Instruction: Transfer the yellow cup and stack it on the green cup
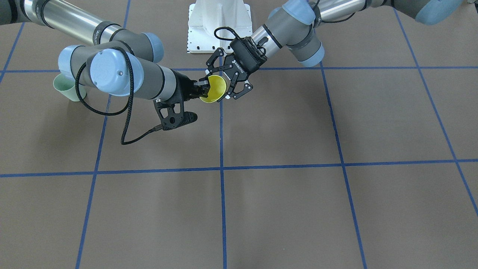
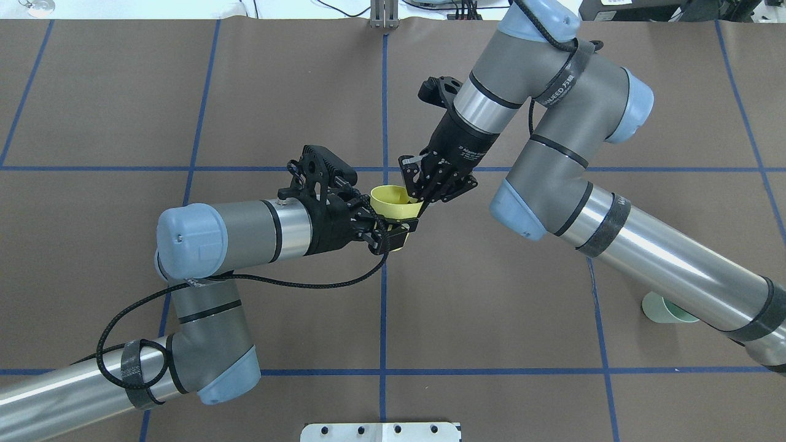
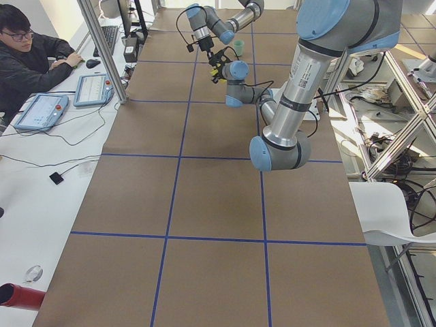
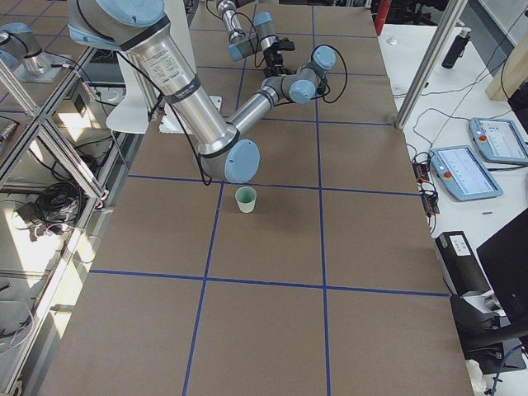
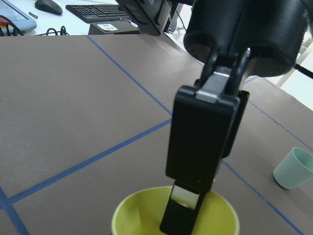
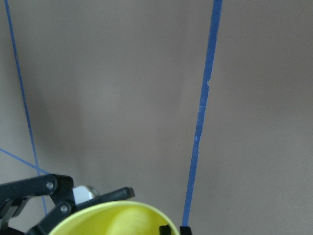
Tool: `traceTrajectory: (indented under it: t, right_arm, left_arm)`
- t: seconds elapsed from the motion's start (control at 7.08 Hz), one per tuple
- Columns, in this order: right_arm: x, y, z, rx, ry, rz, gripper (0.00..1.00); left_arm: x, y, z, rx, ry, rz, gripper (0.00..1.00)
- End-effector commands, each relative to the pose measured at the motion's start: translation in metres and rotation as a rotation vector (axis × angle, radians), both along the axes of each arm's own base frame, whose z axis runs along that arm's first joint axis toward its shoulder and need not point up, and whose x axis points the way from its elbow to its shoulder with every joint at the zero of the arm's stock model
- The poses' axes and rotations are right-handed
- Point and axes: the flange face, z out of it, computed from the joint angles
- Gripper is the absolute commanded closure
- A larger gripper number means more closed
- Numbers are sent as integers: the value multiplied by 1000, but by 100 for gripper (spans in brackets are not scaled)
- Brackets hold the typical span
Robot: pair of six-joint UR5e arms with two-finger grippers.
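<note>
The yellow cup [image 1: 216, 89] hangs in mid-air over the table's centre line, between both grippers; it also shows in the overhead view [image 2: 396, 204]. My right gripper [image 1: 201, 89] is shut on its rim, one finger inside the cup [image 5: 183, 205]. My left gripper [image 1: 220, 85] stands with its jaws spread wide on either side of the cup's body, and still grips it. The green cup [image 2: 663, 309] stands upright on the table on my right side, partly hidden under my right arm. It also shows in the front view [image 1: 65, 86] and the exterior right view [image 4: 246, 199].
The brown table [image 2: 491, 276] has a grid of blue tape lines. The robot's white base plate [image 1: 218, 26] sits at the robot's edge. An operator [image 3: 30, 54] sits at a desk beyond the table's far side.
</note>
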Motion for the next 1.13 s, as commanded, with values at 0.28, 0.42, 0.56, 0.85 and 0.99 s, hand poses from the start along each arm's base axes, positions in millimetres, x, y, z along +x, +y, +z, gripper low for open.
traceTrajectory:
  t: [0.28,0.42,0.56,0.85,0.99]
  right_arm:
    - [8,3,9,28,16,42,100]
    - [15,-5,14,36,32,77,100]
    - [31,-23,18,73,56,152,100]
    - [68,-59,41,119,140,320,100]
    - [109,-84,58,114,171,401,100]
  left_arm:
    - [-1,-2,-2,-22,10,-11,0]
    - [-1,-6,-1,-47,-1,-31,0]
    - [-4,-13,0,-65,-33,-43,0]
    - [-11,-19,7,-83,-57,-54,0]
    - [-18,-21,21,-93,-73,-62,0]
